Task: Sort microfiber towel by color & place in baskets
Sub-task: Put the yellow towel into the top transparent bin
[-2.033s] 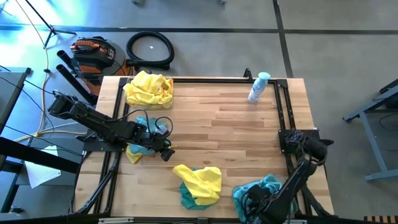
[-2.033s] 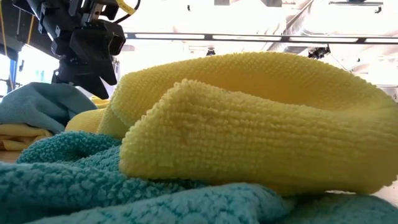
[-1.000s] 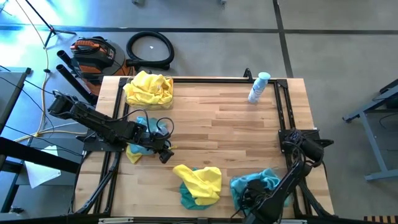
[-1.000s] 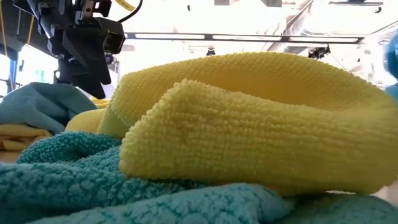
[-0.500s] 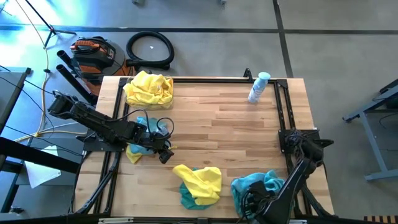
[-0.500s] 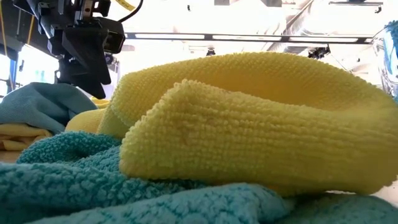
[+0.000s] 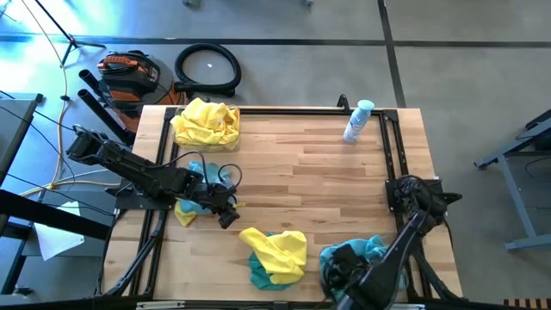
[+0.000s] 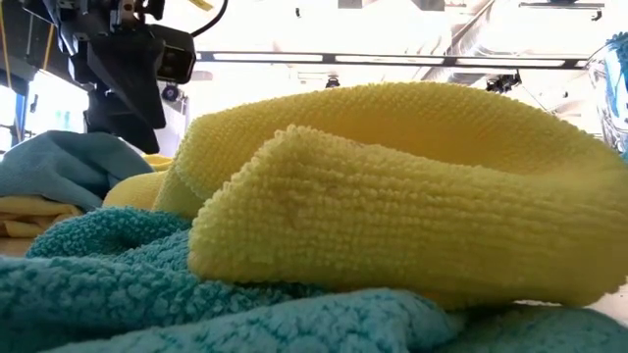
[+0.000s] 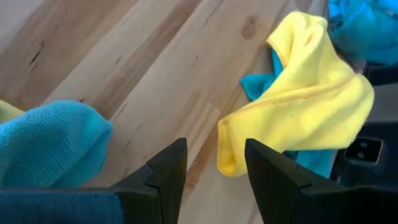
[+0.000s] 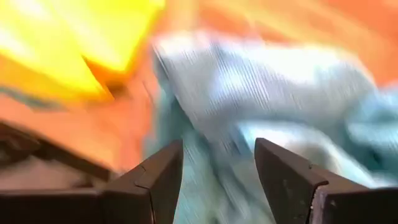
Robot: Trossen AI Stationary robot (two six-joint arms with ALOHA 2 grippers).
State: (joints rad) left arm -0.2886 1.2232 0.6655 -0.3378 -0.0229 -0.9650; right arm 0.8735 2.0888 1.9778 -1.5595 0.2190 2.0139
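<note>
High: left hand (image 7: 229, 216) just left of yellow-on-teal towel pile (image 7: 275, 256), worktop (image 7: 327, 181) centre-front; right hand (image 7: 337, 274) over teal heap (image 7: 372, 254), right of pile.
Left wrist: fingers (image 9: 166, 168) part open, nothing between.
Right wrist: fingers (image 10: 283, 174) half open, teal below.

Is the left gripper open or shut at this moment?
Open. In the left wrist view the left gripper shows bare wood between its two dark fingers, nothing held.
</note>
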